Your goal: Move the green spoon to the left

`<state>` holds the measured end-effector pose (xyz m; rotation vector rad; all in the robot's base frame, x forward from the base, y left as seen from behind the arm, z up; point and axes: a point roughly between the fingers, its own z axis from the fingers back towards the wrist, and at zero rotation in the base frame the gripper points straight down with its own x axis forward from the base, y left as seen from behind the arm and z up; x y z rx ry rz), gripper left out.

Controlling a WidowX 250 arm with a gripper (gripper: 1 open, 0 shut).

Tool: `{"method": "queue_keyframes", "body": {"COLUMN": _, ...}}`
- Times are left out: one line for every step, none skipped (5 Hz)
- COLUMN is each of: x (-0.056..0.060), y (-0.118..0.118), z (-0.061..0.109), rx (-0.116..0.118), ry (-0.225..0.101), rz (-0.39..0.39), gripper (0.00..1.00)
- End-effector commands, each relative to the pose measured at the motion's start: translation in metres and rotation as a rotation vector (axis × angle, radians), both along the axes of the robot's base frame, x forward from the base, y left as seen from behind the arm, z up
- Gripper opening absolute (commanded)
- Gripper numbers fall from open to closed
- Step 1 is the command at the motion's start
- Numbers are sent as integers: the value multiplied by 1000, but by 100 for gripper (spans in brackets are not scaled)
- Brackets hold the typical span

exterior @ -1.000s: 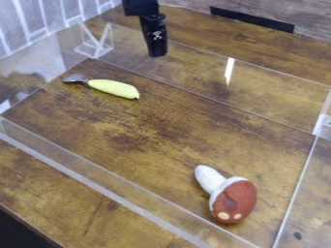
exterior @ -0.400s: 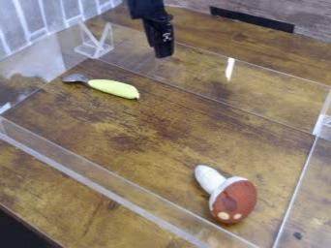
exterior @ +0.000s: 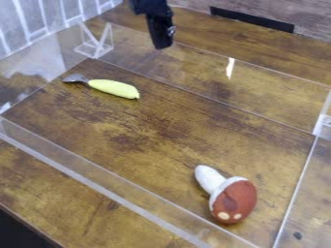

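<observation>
Green spoon (exterior: 108,87) lies lower-left of gripper (exterior: 162,41) — apart (seemingly).

A dark wooden table (exterior: 155,126) carries a clear plastic enclosure (exterior: 77,170), with light glare on its walls.

Dark, knotty wood on the table (exterior: 155,126), grain streaked brown, a soft sheen rather than a polish. Clear, glossy plastic walls on the tray (exterior: 116,199), catching white glare toward 1 o'clock. At 10 o'clock, the green spoon (exterior: 114,88): smooth yellow-green plastic handle, small shiny metal bowl. At 5 o'clock, the toy mushroom (exterior: 227,193): matt white stem, brown-red cap with a faint gloss. At 12 o'clock, the gripper (exterior: 161,35): black, matt, hard-looking casing
</observation>
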<state>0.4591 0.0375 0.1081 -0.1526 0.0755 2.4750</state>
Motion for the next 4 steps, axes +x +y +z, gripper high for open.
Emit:
{"method": "queue_keyframes", "body": {"x": 1, "y": -17, "z": 29, "rx": -3, "ry": -71, "rz": 5, "gripper": 0}}
{"method": "queue_keyframes", "body": {"x": -2, "y": -21, "z": 27, "rx": -14, "ry": -72, "rz": 19, "gripper": 0}}
{"method": "queue_keyframes", "body": {"x": -1, "y": -22, "z": 28, "rx": -29, "ry": -65, "rz": 39, "gripper": 0}}
{"method": "queue_keyframes", "body": {"x": 1, "y": -22, "z": 29, "rx": -41, "ry": -58, "rz": 56, "gripper": 0}}
